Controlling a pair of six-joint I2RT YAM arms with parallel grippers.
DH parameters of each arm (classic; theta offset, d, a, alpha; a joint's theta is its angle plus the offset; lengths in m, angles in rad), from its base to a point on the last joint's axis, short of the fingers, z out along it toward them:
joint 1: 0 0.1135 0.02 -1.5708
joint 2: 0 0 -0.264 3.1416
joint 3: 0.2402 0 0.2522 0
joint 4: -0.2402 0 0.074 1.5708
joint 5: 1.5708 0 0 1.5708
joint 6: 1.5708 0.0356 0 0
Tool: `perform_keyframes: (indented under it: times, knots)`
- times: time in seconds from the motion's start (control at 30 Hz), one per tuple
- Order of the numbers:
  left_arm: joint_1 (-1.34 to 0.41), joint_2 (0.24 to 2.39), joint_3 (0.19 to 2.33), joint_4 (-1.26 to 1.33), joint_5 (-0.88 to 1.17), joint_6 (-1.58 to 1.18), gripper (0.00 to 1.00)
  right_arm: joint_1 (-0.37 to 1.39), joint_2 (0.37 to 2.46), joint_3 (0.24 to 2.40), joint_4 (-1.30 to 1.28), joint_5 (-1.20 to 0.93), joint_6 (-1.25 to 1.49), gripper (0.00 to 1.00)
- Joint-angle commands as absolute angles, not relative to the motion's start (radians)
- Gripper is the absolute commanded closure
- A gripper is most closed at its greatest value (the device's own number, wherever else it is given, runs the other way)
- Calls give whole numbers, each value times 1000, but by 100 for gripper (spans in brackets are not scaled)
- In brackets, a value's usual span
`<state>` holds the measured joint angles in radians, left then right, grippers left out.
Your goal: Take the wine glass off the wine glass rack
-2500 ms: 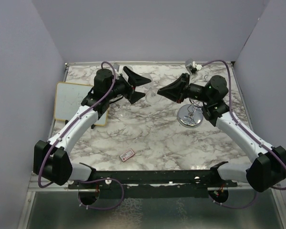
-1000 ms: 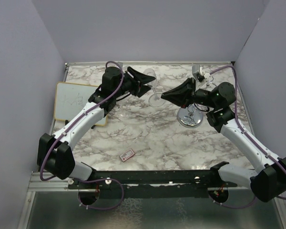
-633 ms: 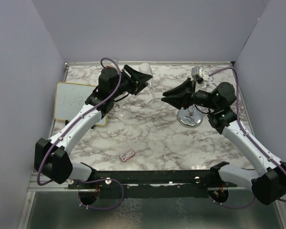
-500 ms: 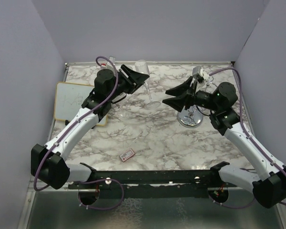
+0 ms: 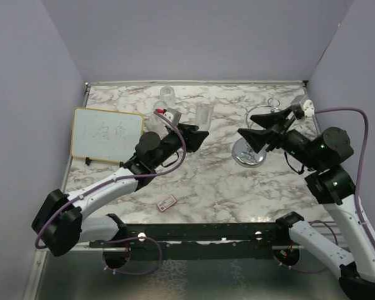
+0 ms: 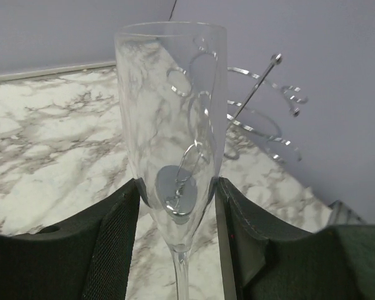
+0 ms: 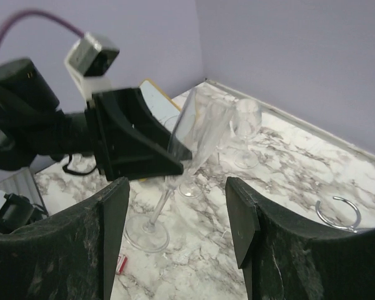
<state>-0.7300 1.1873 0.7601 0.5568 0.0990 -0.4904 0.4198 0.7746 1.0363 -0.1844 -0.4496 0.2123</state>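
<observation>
Moved: the right hand (image 7: 178,187) has drawn back toward the wine glass rack (image 5: 250,153) and spread its fingers; it now holds nothing. The left hand (image 6: 177,187) has swung lower and nearer the arm bases, taking the wine glass (image 6: 169,94) along. That hand is clamped on the lower bowl, stem hanging free, apparently so one hand alone carries it clear. The glass is off the rack, to its left, tilted. Its foot is clear of the counter (image 5: 206,181).
</observation>
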Motion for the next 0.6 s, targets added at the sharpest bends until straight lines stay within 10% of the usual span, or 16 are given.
perform_keyframes:
  times: [0.0, 0.57]
  knots:
    - [-739, 1253, 645, 961, 5, -227, 60, 426, 697, 1058, -282, -345, 202, 37]
    - [-738, 1752, 515, 1764, -51, 36, 57, 426, 548, 1022, -383, -299, 187, 37]
